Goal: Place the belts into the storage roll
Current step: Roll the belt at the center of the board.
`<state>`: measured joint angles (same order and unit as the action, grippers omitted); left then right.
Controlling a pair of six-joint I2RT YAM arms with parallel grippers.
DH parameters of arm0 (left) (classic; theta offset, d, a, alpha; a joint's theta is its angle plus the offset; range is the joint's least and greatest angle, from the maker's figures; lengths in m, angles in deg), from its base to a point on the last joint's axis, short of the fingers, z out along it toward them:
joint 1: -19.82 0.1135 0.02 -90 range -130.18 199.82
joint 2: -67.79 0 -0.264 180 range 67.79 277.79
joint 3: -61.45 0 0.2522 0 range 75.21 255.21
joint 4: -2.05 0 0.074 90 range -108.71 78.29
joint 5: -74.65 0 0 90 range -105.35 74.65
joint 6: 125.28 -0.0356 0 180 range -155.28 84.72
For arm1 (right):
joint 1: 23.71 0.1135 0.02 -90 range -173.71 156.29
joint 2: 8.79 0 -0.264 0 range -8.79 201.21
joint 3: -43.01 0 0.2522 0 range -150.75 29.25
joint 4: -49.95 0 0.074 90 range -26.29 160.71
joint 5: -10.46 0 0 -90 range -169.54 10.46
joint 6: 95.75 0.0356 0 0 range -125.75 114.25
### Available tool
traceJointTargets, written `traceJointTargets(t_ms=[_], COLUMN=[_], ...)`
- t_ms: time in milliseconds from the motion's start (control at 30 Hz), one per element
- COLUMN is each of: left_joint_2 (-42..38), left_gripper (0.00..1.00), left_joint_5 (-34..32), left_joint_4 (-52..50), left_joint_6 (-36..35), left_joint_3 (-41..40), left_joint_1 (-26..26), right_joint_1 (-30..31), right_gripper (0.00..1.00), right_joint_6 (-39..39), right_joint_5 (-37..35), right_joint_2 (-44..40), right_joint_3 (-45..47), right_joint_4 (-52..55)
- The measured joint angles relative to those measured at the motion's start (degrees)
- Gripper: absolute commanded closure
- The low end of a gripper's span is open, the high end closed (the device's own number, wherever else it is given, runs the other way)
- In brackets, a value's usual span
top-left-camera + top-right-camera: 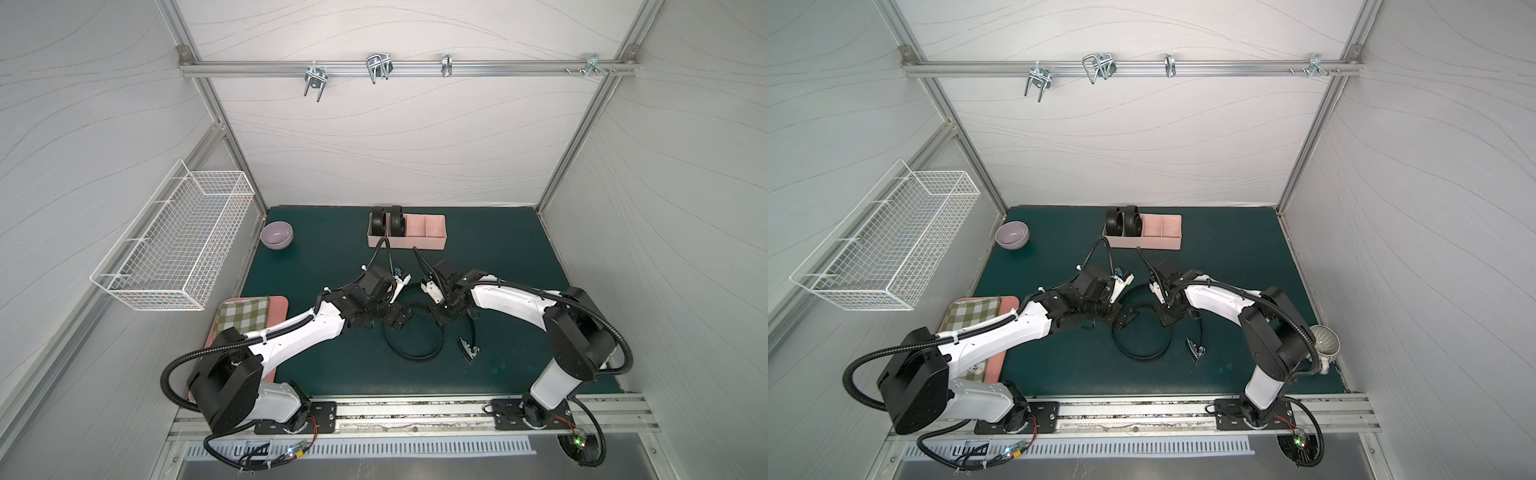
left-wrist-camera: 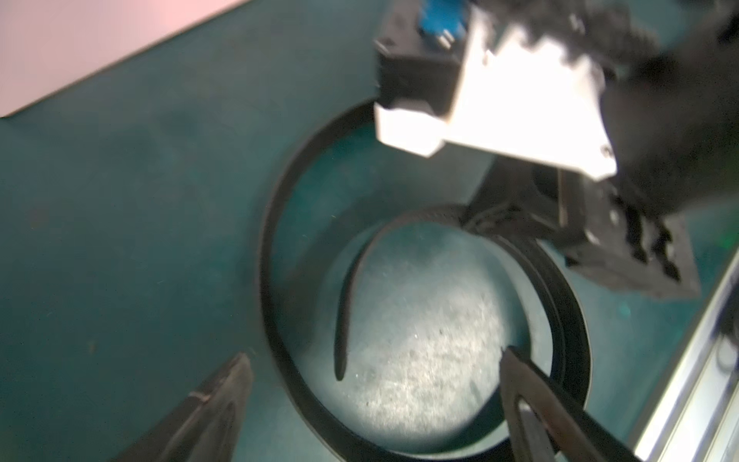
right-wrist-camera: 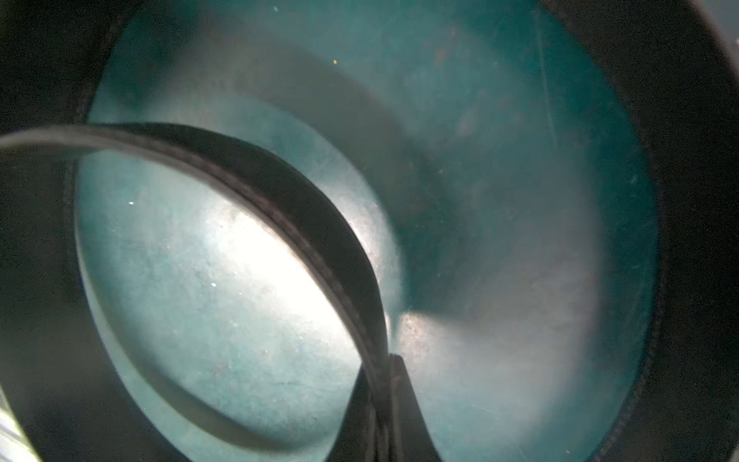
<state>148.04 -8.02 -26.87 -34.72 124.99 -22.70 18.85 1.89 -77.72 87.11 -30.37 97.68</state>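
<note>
A loose black belt lies in open loops on the green desk, between two robot arms. The left end effector is spread apart over its loop. The right end effector is clamped on its strap. Two coiled belts stand in the two left-end compartments of the pink tray.

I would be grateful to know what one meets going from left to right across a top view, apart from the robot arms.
In a top view: wire basket → purple bowl → storage roll → pale mug, partly hidden behind the right arm.
</note>
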Motion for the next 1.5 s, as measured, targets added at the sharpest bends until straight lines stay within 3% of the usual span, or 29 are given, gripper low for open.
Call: traceJointTargets(t_ms=[167,467,700,900,1033,1300,1367,1500], left_joint_2=[6.7,13.9,18.1,19.2,19.8,20.6,20.6,19.6], left_gripper=[0.22,0.32,0.54,0.63,0.82,1.0,1.0,1.0], left_joint_5=[4.1,5.3,5.2,5.7,6.4,6.4,6.2,5.5], left_joint_4=[-3.0,-6.5,-7.6,-8.1,-8.3,-8.3,-8.1,-7.3], left_joint_6=[-3.3,-7.6,-9.1,-9.4,-9.1,-8.3,-7.8,-6.5], left_joint_3=[5.0,10.6,13.5,14.1,14.2,14.4,14.4,14.0], left_joint_1=[0.0,0.0,0.1,0.2,0.2,0.3,0.3,0.3], right_joint_1=[0.0,0.0,-0.2,-0.2,-0.3,-1.8,-2.3,-3.9], right_gripper=[1.0,1.0,1.0,1.0,1.0,0.98,0.9,0.52], right_joint_6=[-0.2,-0.6,-0.2,0.2,0.5,0.5,0.5,2.5], right_joint_5=[-0.3,0.2,0.6,0.6,0.6,3.2,3.8,4.6], right_joint_2=[-0.6,-2.3,-2.4,-2.6,-2.8,-3.4,-3.5,-4.0], right_joint_3=[0.0,0.0,1.0,1.3,1.6,2.7,2.7,2.7], right_joint_4=[0.0,0.0,0.2,0.5,0.7,0.6,0.5,0.0])
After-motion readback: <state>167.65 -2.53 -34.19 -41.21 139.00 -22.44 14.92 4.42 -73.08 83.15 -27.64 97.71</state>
